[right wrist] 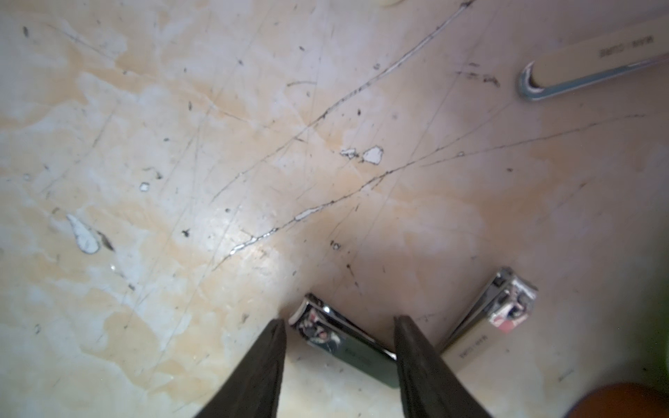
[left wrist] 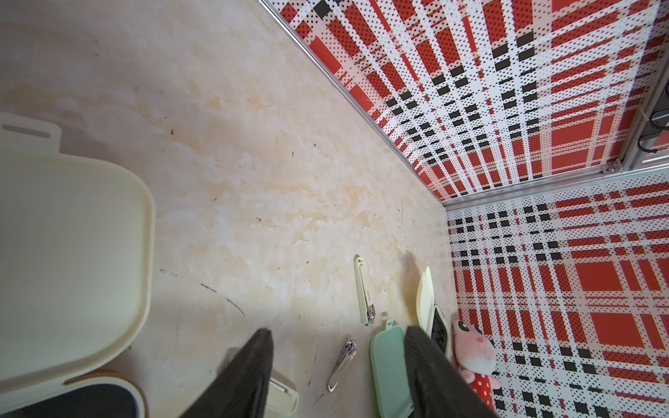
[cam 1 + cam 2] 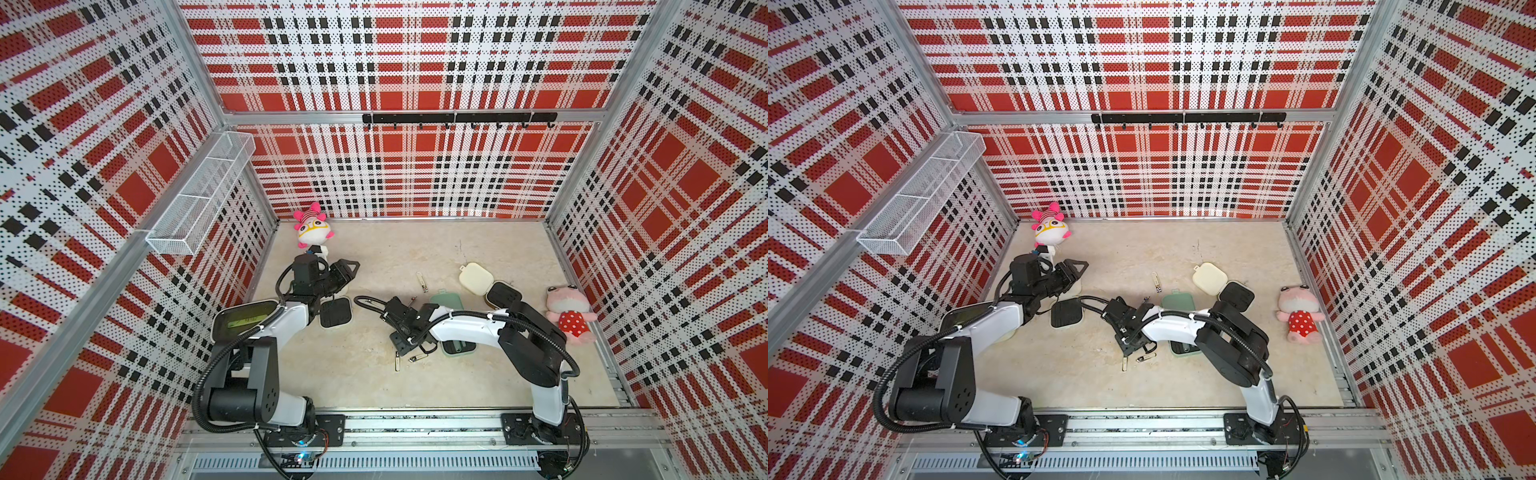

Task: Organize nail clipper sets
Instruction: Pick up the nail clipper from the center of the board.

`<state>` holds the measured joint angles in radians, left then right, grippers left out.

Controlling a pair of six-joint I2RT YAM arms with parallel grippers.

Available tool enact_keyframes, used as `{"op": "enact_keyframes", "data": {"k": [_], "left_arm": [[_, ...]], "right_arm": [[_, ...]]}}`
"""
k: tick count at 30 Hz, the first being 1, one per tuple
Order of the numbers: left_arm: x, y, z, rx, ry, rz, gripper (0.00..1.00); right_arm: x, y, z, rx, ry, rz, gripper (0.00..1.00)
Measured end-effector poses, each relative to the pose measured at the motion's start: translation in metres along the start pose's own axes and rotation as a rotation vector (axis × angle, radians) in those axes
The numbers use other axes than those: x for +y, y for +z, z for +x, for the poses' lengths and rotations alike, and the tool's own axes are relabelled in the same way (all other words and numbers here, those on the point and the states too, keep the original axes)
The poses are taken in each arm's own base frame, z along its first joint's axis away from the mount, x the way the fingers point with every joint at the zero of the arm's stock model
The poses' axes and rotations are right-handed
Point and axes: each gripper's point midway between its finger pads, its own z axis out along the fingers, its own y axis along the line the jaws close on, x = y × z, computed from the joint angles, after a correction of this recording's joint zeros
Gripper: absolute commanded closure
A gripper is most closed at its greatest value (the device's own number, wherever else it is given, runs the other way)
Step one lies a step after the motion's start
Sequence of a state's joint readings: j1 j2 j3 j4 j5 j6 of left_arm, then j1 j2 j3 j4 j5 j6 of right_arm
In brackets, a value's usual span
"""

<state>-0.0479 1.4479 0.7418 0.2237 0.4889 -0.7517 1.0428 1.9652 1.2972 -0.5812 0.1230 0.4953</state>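
Clippers all over the place on this one lol. My right gripper (image 1: pixel 339 320) is down low over the desk (image 3: pixel 415 386), about mid-width and a bit toward the near edge. Its fingers are spread apart with a shiny silver clipper (image 1: pixel 336 343) lying flat between them, and I can't tell if either finger actually touches it. A second clipper (image 1: pixel 488 325) with a cream handle and chrome head lies just beside it. The mint green case (image 3: pixel 448 300) is hinged open under my right arm, with the lid toward the far edge and the dark-lined base toward the near edge. One cream case (image 3: pixel 476 277) is open near the right edge, its rounded-square lid lying next to its black tray. The other cream case (image 3: pixel 336 312) is open near the left edge with its black tray showing. My left gripper (image 2: pixel 338 329) hangs at that case's far side, fingers apart and nothing clamped. A cream-handled clipper (image 3: pixel 422 282) lies on its own between the two cream cases.
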Motion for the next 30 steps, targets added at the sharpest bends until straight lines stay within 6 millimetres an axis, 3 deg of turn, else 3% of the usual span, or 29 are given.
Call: {"op": "enact_keyframes", "data": {"k": [13, 24, 30], "left_arm": [[0.0, 0.0, 0.0, 0.0, -0.002, 0.001, 0.38], [0.0, 0.0, 0.0, 0.0, -0.001, 0.001, 0.38], [0.001, 0.001, 0.0, 0.0, -0.001, 0.001, 0.38]], "right_arm": [[0.0, 0.001, -0.002, 0.004, 0.02, 0.029, 0.73], [0.003, 0.003, -0.009, -0.002, 0.034, 0.032, 0.72], [0.002, 0.004, -0.012, -0.008, 0.04, 0.025, 0.81]]}}
